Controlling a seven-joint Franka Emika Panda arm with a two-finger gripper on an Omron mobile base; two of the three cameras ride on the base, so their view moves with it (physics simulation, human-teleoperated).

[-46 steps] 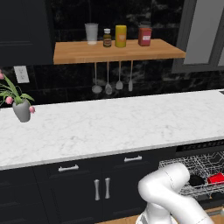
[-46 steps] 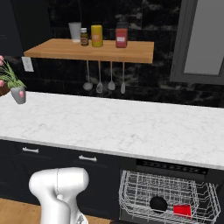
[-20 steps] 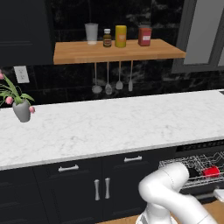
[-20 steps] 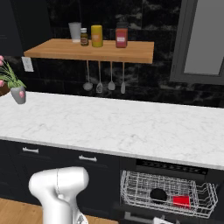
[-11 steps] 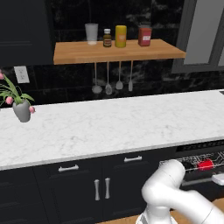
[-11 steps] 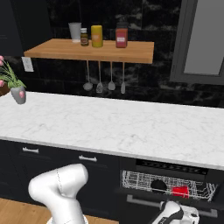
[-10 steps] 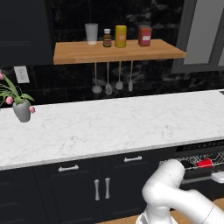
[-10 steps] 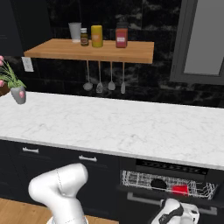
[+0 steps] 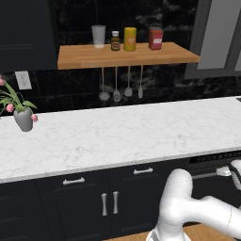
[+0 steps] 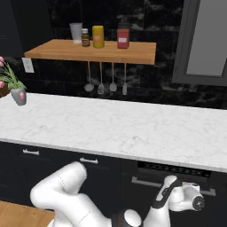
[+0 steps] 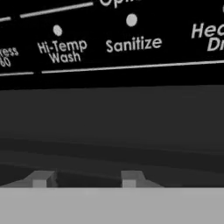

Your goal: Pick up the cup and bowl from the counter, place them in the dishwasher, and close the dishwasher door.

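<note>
Black dishwasher door (image 10: 177, 177) stands almost upright under the white marble counter (image 10: 115, 128), so I judge I am on the last step, pushing it shut. My gripper (image 11: 85, 178) is right up against the door's handle, fingertips (image 11: 40, 179) set apart with nothing between them. Cup and bowl are hidden from me, presumably inside. Next I need a steady forward press until the door seats flush.

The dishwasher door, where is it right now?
The dishwasher door stands almost shut at the lower right of the right base view, under the counter, with the robot's end effector against its silver handle.
</note>
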